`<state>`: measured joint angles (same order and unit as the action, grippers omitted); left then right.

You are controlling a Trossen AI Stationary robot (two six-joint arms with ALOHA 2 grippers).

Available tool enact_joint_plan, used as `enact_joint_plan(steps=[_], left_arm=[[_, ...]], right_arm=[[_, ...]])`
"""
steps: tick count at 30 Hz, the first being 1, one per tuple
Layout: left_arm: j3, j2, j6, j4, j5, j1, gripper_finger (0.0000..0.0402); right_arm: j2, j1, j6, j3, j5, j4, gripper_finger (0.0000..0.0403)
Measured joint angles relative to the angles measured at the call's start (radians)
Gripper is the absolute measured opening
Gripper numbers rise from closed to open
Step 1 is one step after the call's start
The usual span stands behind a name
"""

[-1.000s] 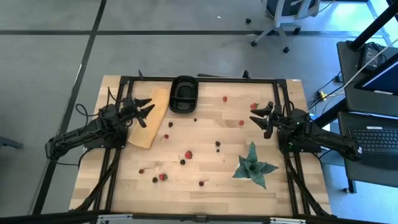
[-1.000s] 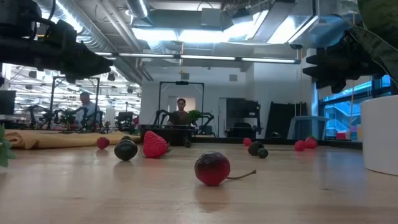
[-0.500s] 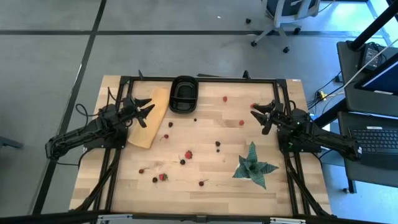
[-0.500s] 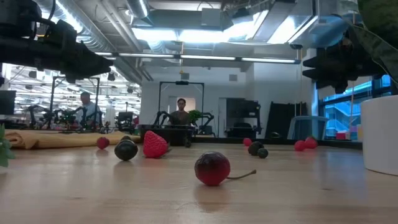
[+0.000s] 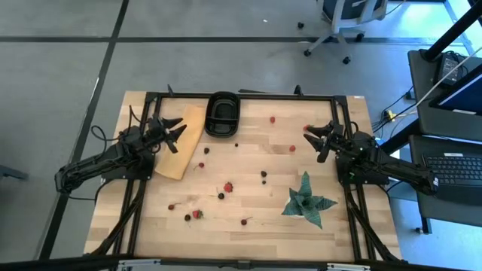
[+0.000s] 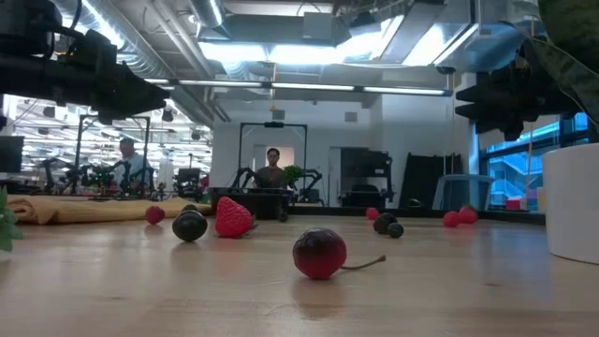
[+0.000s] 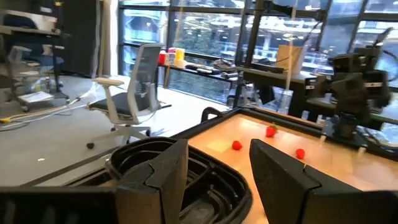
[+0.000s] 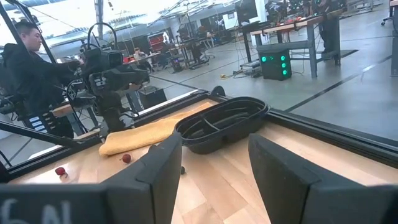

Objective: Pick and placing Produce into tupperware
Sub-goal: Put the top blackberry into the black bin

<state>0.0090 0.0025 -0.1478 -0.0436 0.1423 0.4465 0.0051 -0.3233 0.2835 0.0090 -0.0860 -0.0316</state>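
Overhead and wrist views of a produce-sorting task at its outset, judged from the layout. The tupperware [image 5: 223, 114], a black rounded-rectangle plastic tub with a raised rim and moulded inner dividers, sits at the far middle edge of the table [image 5: 339, 226] and appears to hold nothing; the left wrist view shows its glossy ribbed interior bare. All the produce lies loose on the pale, wood-grained tabletop: small red strawberries [image 5: 228, 187] and dark, near-black berries [image 5: 221, 196], several with thin stems, scattered from the centre toward the near edge, with a few red pieces [image 5: 273, 119] nearer the far right. Every piece thus remains to be picked and placed. The left gripper [image 5: 175, 135] hovers above a folded tan cloth just beside the tub, its fingers [image 7: 155, 174] spread and holding nothing. The right gripper [image 5: 315, 139] hangs over the right part of the table near a red strawberry [image 5: 308, 129], its fingers [image 8: 158, 171] likewise parted and empty. A green, spiky, star-shaped plant [image 5: 307, 200] stands near the right arm, apart from the fruit.
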Motion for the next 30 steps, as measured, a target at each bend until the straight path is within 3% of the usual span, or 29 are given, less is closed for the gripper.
enact_joint_plan(steps=[4,8,13,17,30], left_arm=[[0.018,0.008,0.000,-0.025,-0.077,-0.001,0.0166],[0.104,0.081,0.017,0.005,-0.084,-0.018,0.0166],[0.262,0.275,0.154,0.052,-0.085,-0.066,0.0166],[0.388,0.459,0.149,0.125,-0.085,-0.091,0.0166],[0.761,1.025,-0.173,0.510,-0.003,-0.143,0.0166]], right_arm=[[0.000,0.000,-0.001,0.000,-0.001,0.000,0.0188],[0.000,0.000,-0.003,0.000,-0.014,0.000,0.0188],[0.000,0.000,-0.003,0.000,-0.014,-0.001,0.0188],[0.000,0.000,-0.003,0.000,-0.014,0.000,0.0188],[0.000,0.000,0.002,0.000,-0.013,-0.001,0.0188]])
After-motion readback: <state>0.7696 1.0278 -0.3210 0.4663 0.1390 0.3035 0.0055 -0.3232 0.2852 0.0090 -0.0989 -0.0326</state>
